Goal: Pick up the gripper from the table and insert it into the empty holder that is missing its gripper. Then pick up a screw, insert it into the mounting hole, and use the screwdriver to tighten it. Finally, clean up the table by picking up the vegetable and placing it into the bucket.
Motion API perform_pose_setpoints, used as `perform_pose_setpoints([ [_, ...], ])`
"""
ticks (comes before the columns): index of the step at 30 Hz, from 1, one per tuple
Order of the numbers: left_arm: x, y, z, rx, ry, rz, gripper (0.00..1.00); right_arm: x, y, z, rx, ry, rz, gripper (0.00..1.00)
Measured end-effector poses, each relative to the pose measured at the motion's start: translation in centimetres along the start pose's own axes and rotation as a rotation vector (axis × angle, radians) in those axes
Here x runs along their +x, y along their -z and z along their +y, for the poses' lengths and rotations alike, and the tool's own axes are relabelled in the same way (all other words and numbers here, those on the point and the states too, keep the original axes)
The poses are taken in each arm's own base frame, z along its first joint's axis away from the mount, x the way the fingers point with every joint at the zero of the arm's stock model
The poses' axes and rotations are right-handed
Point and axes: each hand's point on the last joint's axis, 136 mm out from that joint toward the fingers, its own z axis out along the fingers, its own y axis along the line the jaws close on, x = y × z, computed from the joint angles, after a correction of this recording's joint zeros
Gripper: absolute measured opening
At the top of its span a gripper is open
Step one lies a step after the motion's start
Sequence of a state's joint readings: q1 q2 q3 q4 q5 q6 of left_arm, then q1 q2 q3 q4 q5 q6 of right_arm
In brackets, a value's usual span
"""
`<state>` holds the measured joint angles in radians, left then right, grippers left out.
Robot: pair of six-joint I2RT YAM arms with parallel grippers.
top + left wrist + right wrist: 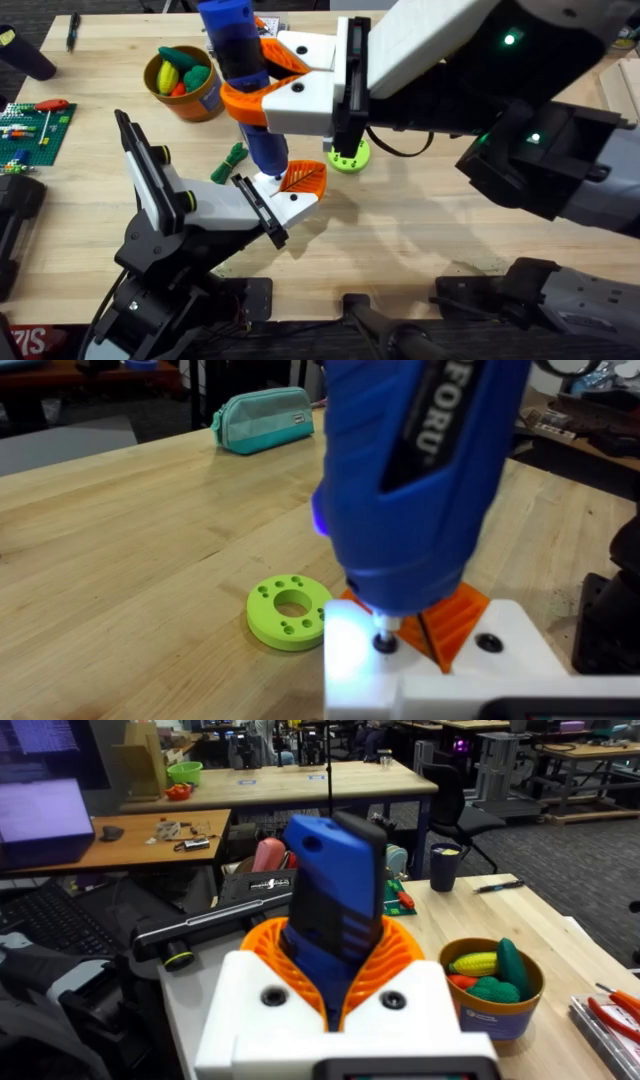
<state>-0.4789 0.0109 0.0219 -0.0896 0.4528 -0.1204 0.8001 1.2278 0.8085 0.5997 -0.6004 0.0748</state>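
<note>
Right tool (262,82) clamped around screwdriver (240,60), held upright, bit down in mounting hole of gripper (295,190) seated on holder (200,205). Driver light on, glare at bit tip. Left tool state: closed. Vegetable (230,160) apparently lying on table (420,215) beside holder. Bucket (185,85) near far-left, toy produce inside.

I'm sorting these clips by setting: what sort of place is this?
Probably a robotics lab or workshop. The right wrist view shows rows of workbenches with equipment, a monitor and an office chair behind the butcher-block table.
</note>
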Motion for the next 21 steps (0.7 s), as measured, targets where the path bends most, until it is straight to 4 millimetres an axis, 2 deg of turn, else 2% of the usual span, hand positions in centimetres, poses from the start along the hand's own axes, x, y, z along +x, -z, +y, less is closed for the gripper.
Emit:
perform_pose_setpoints([
  [3, 0.0, 0.0, -0.4, 0.025, 0.007, 0.003, 0.008, -0.1, 0.0, 0.2, -0.012, 0.004, -0.004, 0.054],
  [5, -0.1, 0.0, -0.7, 0.038, 0.004, -0.002, 0.008, -1.0, 0.0, 0.6, -0.031, 0.020, -0.043, 0.055],
  [8, -1.6, 0.2, -1.2, 0.055, -0.025, -0.046, 0.008, -2.6, 0.3, 1.5, -0.079, 0.049, -0.126, 0.054],
  [10, -2.0, 0.3, -1.4, 0.066, -0.032, -0.055, 0.008, -2.9, 0.4, 1.9, -0.097, 0.043, -0.137, 0.053],
  [21, -0.9, 0.3, -2.0, 0.102, -0.017, -0.020, 0.008, -1.7, 0.4, 1.8, -0.101, -0.009, -0.084, 0.053],
])
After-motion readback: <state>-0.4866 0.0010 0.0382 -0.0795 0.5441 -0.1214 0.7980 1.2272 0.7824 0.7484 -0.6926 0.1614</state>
